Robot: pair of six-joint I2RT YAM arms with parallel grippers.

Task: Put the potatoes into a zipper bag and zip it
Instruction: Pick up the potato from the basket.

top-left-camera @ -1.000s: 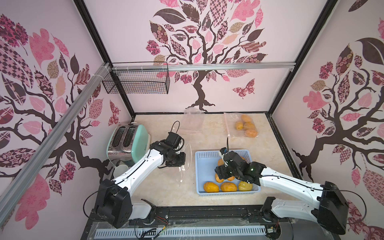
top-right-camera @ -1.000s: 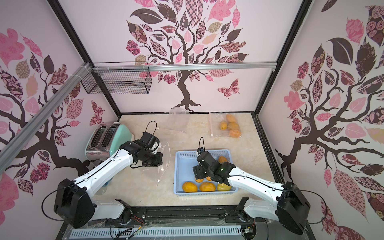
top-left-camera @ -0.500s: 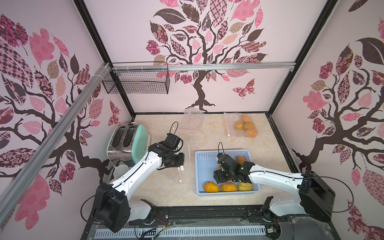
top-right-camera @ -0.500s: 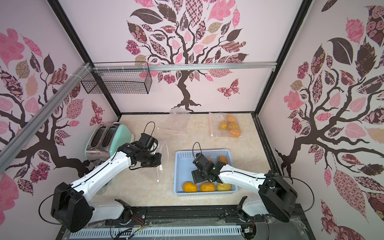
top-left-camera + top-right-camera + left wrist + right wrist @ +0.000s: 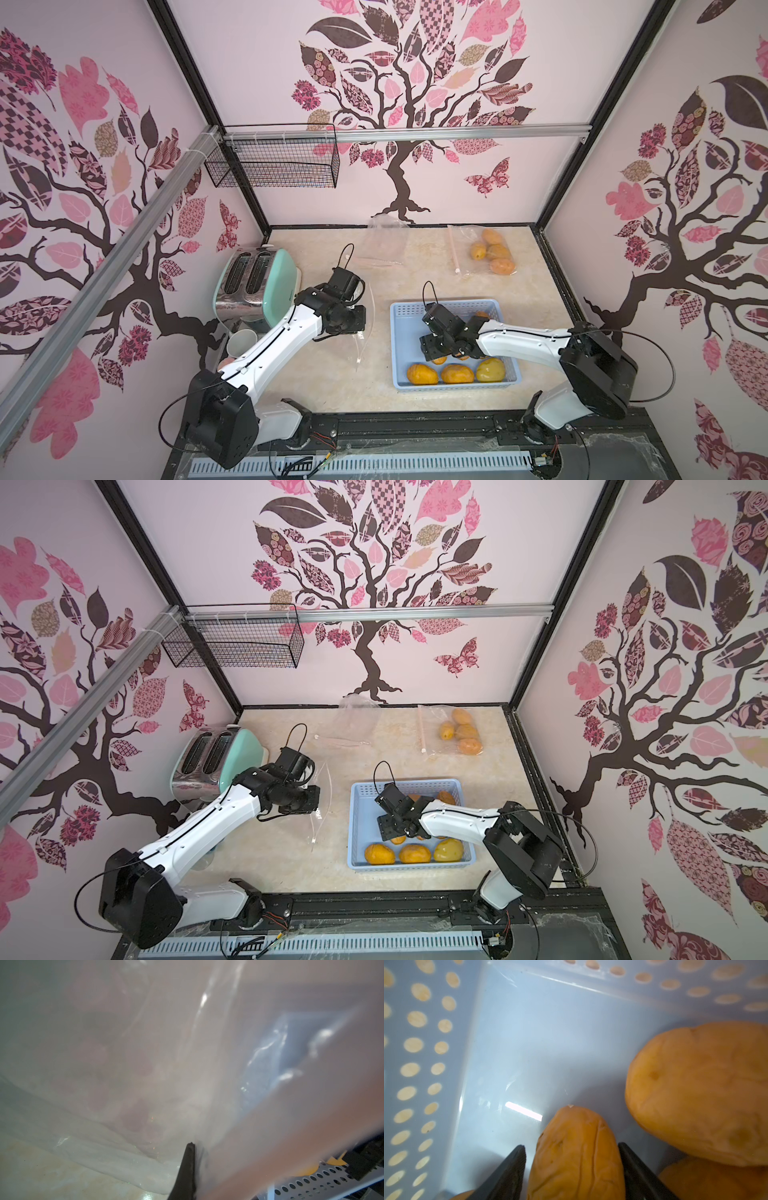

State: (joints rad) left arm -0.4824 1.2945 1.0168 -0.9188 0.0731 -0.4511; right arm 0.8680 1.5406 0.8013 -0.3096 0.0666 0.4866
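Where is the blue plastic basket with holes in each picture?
In a top view: the blue plastic basket, right of centre, low down.
In a top view: same spot.
Left wrist view: its holed wall peeks past the clear plastic bag.
Right wrist view: its floor and walls fill the picture.
Shared landmark: wrinkled orange potatoes inside, except left wrist.

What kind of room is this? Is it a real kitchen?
Probably a pretend kitchen for robot practice: a toaster and a basket of potatoes sit on the counter, but two robot arms work there, boxed in by tree wallpaper.
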